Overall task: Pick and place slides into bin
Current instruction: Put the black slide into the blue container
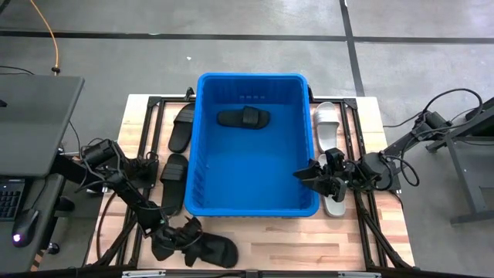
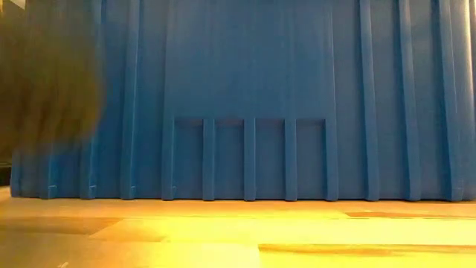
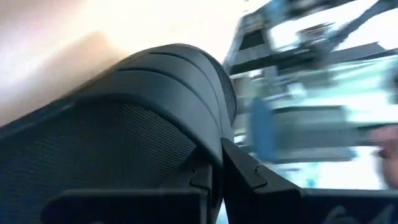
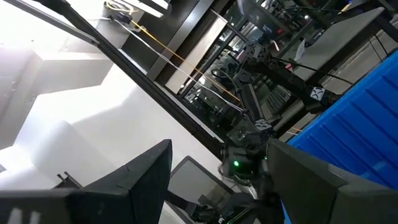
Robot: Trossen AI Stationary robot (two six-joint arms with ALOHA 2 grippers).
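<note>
Clamping a black slide (image 3: 143, 124), left end effector (image 1: 179, 241); right end effector (image 1: 323, 179) wide, only overhead

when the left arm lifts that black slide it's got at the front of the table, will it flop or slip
The left pincer is shut on the black slide, seemingly at its wide strap. The strap looks thick and moulded, so it should probably hold its arch rather than flop. Held at one spot, the long sole may tilt or swing. The finely textured surface probably resists slipping. It likely weighs little for its size.

Robotics lab or workshop: wooden bench (image 1: 262, 247) on metal frame, grey concrete floor (image 1: 154, 54) with dark seams, cables (image 1: 444, 100) trailing, monitor (image 4: 193, 180), equipment racks behind.
</note>
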